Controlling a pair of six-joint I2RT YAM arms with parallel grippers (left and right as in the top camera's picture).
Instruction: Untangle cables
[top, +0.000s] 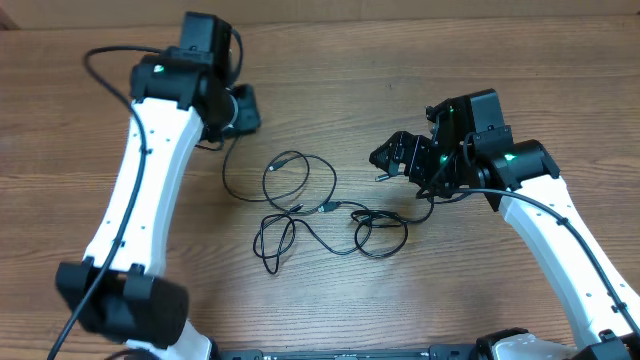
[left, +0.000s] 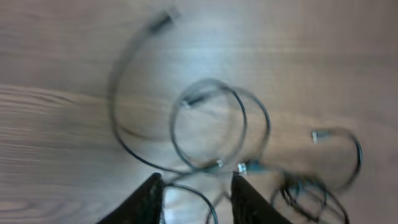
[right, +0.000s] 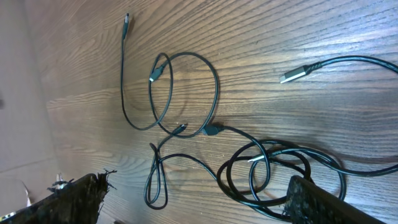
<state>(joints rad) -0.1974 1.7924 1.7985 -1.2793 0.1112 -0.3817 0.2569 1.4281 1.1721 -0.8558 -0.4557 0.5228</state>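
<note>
The cables (top: 328, 207) are lying loosely tangled at the middle of the wooden table (top: 520, 60), meeting at a cluster of small plugs. In the overhead view, a round ring is sitting at 11 o'clock from that cluster, a narrow loop is trailing off at 7 o'clock, and a doubled coil is lying at 4 o'clock. A long single strand is curving out toward 9 o'clock and running up toward the left gripper (top: 240, 108), which is hanging at 10 o'clock from the cables. Its blurred wrist view is showing its fingers (left: 152, 199) standing apart, with a strand of the cables (left: 239, 167) passing through the gap and nothing visibly clamped. The right gripper (top: 392, 160) is hovering at 2 o'clock from the tangle, its fingers (right: 81, 193) spreading wide above the cables (right: 211, 129), gripping nothing
</note>
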